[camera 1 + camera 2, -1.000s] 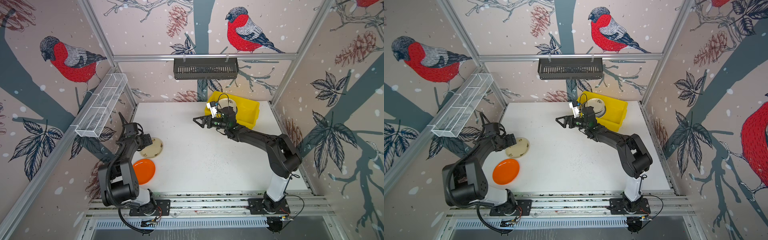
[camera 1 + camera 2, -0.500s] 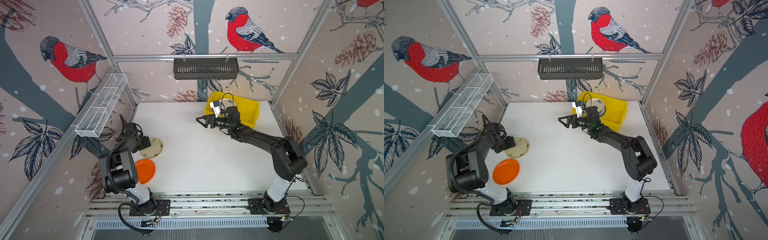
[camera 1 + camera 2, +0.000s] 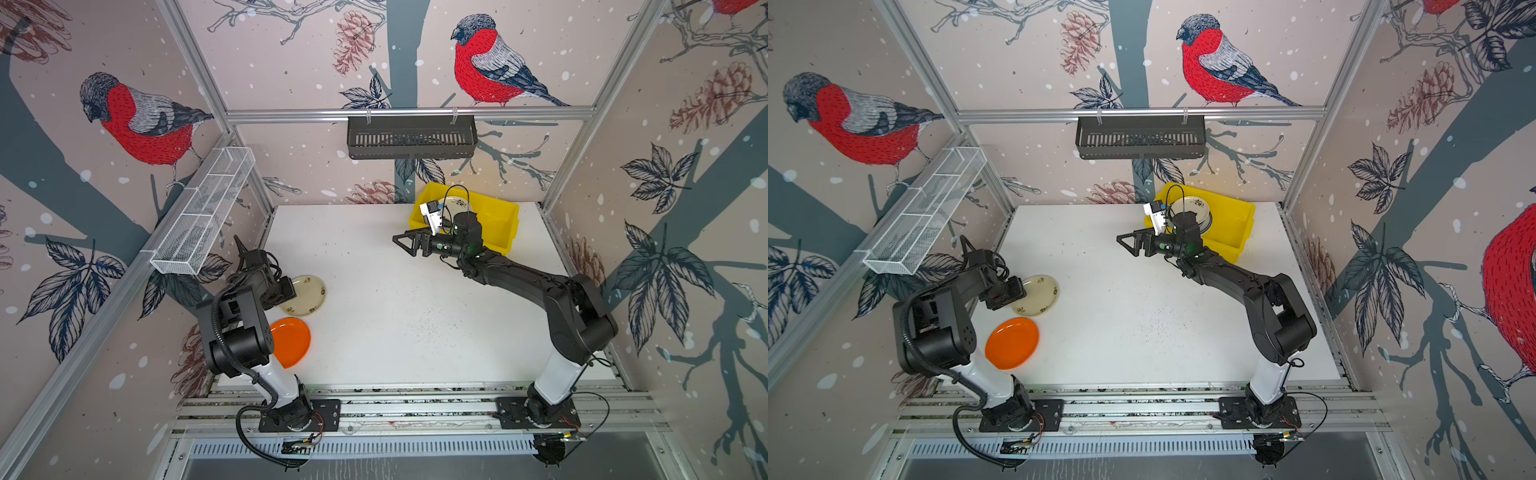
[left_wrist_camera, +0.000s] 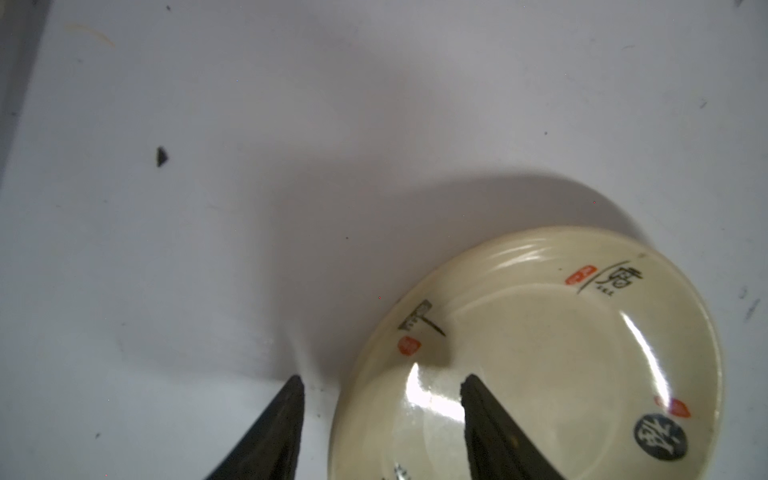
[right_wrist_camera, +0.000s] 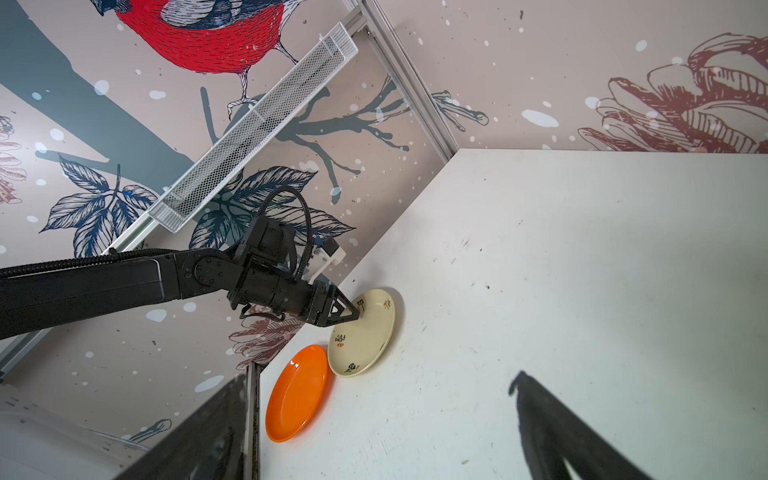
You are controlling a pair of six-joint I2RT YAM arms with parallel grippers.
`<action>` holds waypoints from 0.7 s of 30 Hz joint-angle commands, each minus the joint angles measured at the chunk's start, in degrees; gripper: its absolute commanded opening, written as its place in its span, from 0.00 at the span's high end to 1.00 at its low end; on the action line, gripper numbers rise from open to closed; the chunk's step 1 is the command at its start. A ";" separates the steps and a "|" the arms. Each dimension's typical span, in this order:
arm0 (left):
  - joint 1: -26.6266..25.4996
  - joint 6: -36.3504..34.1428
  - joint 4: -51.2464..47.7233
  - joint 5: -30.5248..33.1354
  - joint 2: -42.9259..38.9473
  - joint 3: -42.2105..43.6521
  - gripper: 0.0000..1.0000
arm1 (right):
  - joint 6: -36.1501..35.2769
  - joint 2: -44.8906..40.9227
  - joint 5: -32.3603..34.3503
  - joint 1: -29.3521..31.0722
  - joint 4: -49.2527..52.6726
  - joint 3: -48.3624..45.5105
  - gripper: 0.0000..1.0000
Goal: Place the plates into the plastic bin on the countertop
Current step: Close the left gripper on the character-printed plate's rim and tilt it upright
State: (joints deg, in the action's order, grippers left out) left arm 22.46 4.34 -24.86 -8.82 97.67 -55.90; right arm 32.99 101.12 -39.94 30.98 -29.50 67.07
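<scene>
A cream plate with dark lettering lies at the left of the white countertop, and a plain orange plate lies just in front of it. My left gripper is open and straddles the cream plate's left rim. One finger is over the dish, the other over the table outside it. The yellow plastic bin at the back right holds a white plate. My right gripper hangs open and empty, left of the bin.
A black slotted shelf hangs on the back rail. A white wire-mesh basket is fixed along the left wall above my left arm. Aluminium rails run along the front edge. The right wrist view shows both plates by the left wall.
My left gripper's jaws have narrowed around the cream plate's rim and the left arm has lowered. The right gripper has drifted slightly to the right, still open.
</scene>
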 commanded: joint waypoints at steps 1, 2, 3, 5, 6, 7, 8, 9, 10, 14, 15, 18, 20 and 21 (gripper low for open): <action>0.90 -1.60 -1.18 -3.98 1.82 -0.97 0.41 | -0.29 -0.62 -0.14 -0.04 -0.32 0.30 0.00; 1.04 -1.70 -1.24 -4.69 2.50 -0.97 0.43 | -0.32 -0.65 -0.05 0.00 -0.21 0.28 0.00; 1.25 -1.76 -1.24 -5.57 3.15 -0.97 0.45 | -0.39 -0.58 -0.01 0.02 -0.17 0.31 0.00; 1.30 -1.88 -1.02 -6.42 4.01 -2.65 0.48 | -0.39 -0.57 0.04 0.04 -0.04 0.43 0.00; 1.32 -1.96 -0.98 -6.71 4.48 -2.94 0.48 | -0.39 -0.51 0.18 0.04 -0.04 0.43 0.00; 1.28 -1.96 -0.90 -6.96 4.87 -3.03 0.49 | -0.39 -0.53 0.30 0.09 -0.04 0.43 0.00; 1.32 -1.96 -0.92 -7.49 5.27 -3.10 0.51 | -0.39 -0.49 0.30 0.13 -0.01 0.37 0.00; 1.31 -2.05 -0.89 -8.20 5.61 -3.10 0.53 | -0.34 -0.49 0.38 0.13 -0.02 0.43 0.00; 1.28 -2.02 -0.85 -8.69 5.82 -3.16 0.53 | -0.30 -0.48 0.36 0.13 -0.04 0.39 0.00; 1.31 -2.10 -0.39 -9.56 5.87 -2.86 0.56 | -0.30 -0.49 0.67 0.13 0.11 0.31 0.00; 1.32 -2.22 -0.13 -10.23 5.87 -2.62 0.58 | -0.29 -0.49 0.76 0.13 0.14 0.28 0.00; 1.32 -2.58 -0.23 -11.21 5.99 -2.46 0.61 | -0.56 -0.66 1.10 0.00 0.49 0.25 0.00; 1.28 -2.93 -0.45 -12.02 5.66 -2.22 0.65 | -0.62 -1.00 1.29 -0.21 0.75 0.15 0.00; 1.35 -3.02 -0.36 -12.62 5.44 -1.96 0.66 | -0.65 -1.13 1.29 -0.30 0.76 0.08 0.00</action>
State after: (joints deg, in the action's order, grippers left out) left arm 23.77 2.52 -20.14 -19.09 102.85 -58.74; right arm 32.99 100.82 -38.92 30.85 -28.36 67.16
